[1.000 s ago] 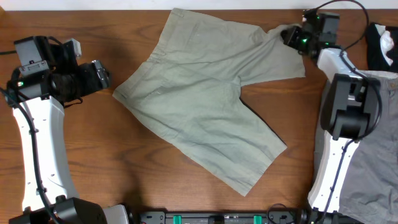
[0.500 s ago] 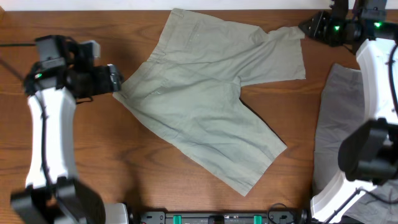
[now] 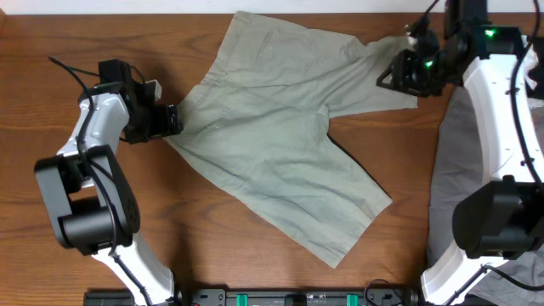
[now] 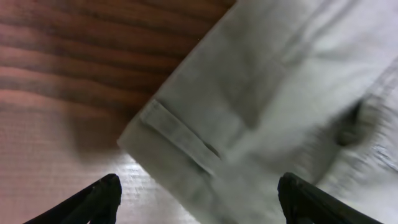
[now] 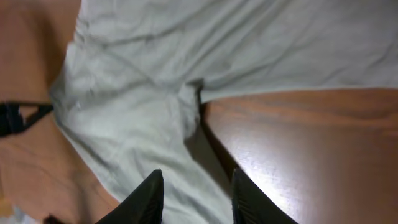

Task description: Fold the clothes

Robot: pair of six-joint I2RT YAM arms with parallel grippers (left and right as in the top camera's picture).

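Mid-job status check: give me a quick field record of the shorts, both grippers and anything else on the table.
garment: khaki shorts, spread flat and unfolded on the wooden table
waistband: corner with belt loop lies at the left gripper
left gripper: open wide, fingers either side of the waistband corner
right gripper: partly open over the far leg's hem, no cloth visibly pinched
other items: grey garment at the right edge
fold progress: none yet
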